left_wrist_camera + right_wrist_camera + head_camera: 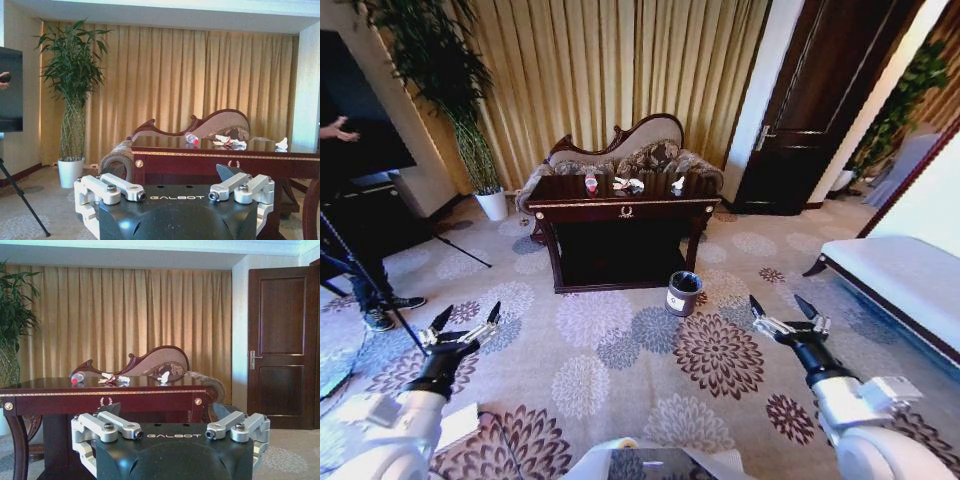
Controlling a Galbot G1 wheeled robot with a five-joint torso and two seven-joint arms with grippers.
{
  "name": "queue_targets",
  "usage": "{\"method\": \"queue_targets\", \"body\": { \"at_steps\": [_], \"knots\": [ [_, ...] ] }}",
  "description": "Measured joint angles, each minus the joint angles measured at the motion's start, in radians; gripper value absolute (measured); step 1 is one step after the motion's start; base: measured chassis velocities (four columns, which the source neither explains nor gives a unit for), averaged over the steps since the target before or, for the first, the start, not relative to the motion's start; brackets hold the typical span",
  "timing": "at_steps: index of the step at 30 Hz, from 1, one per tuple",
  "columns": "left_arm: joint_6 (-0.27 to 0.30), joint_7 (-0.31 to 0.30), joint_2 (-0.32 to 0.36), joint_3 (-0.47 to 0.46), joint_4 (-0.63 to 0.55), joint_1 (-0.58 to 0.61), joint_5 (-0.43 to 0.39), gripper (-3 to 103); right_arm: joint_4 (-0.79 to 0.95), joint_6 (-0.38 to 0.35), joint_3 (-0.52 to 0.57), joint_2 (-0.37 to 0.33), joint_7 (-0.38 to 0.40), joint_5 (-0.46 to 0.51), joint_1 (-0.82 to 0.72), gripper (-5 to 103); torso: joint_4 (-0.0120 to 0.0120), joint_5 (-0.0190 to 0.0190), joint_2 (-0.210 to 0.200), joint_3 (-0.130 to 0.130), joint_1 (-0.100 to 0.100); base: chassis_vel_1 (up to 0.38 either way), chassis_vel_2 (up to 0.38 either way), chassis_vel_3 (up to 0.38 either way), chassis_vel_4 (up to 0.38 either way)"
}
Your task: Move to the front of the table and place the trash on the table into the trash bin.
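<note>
Jaws spread on both arms; head view alone shows the trash bin point(683, 293).

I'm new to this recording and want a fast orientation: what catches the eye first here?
The glossy dark table stands mid-room before gold curtains, with the bottle and paper wads on top. The trash bin sits on the floral carpet by its front right corner. Nearer the camera, the left gripper and right gripper are held open, well short of the table.
</note>
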Motion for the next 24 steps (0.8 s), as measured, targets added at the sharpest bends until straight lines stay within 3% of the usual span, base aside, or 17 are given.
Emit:
{"method": "queue_targets", "body": {
  "at_steps": [15,24],
  "knots": [
    [-0.015,0.003,0.003,0.002,0.01,0.0,-0.001,100,0.001,-0.004,-0.001,0.002,-0.001,0.0,0.004,100,0.0,0.0,0.0,0.0,0.0,-0.012,0.013,0.017,-0.017],
    [-0.017,0.005,0.002,0.004,0.013,0.003,-0.001,100,0.0,-0.004,-0.001,0.004,-0.002,-0.001,0.003,100,0.0,-0.0001,0.0,0.0,0.0,-0.181,0.18,0.176,-0.162]
  ]
}}
